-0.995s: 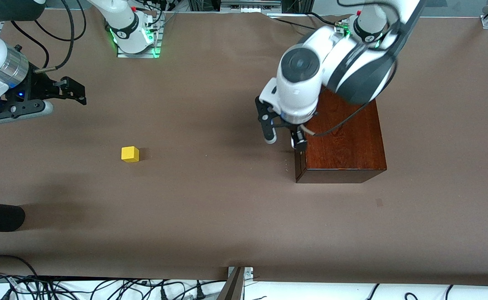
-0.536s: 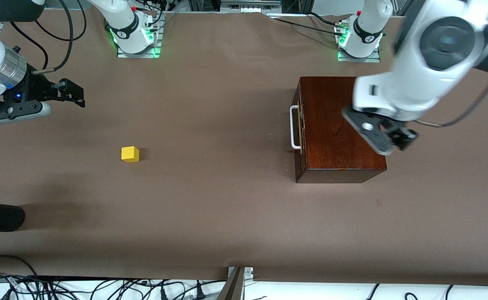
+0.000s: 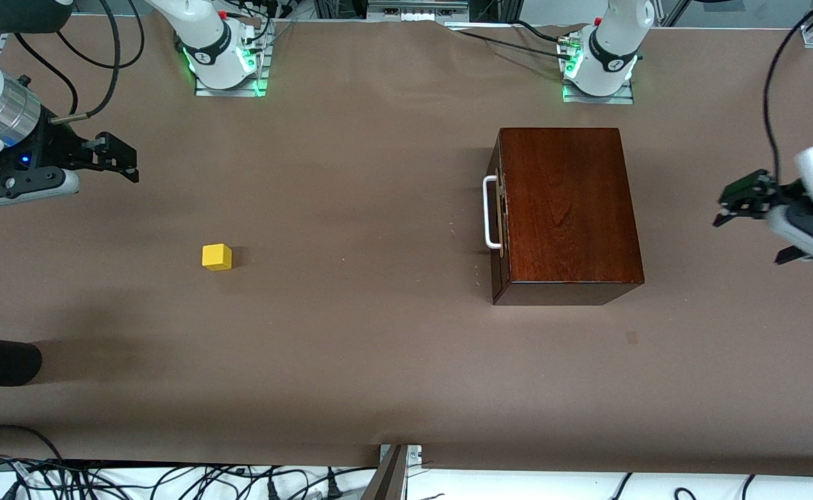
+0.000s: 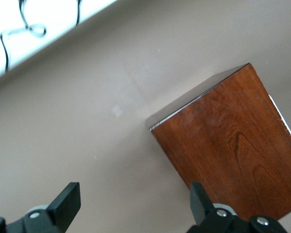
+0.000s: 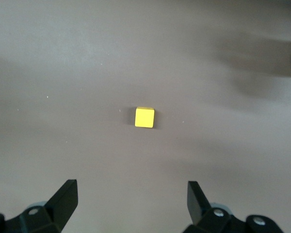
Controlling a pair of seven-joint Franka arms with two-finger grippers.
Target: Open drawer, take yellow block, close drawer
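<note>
The right hand hangs over the worktop at the right arm's end, its fingers spread wide with nothing between them. The yellow block sits on the worktop under its wrist camera, nearer to the front camera than the hand and clear of its fingers. The left hand hangs over the left arm's end of the worktop, fingers wide apart and empty, beside the glossy mahogany box. The drawer is shut flush into the box, its white handle facing the right arm's end. The block lies well apart from the box, out on the bare worktop
</note>
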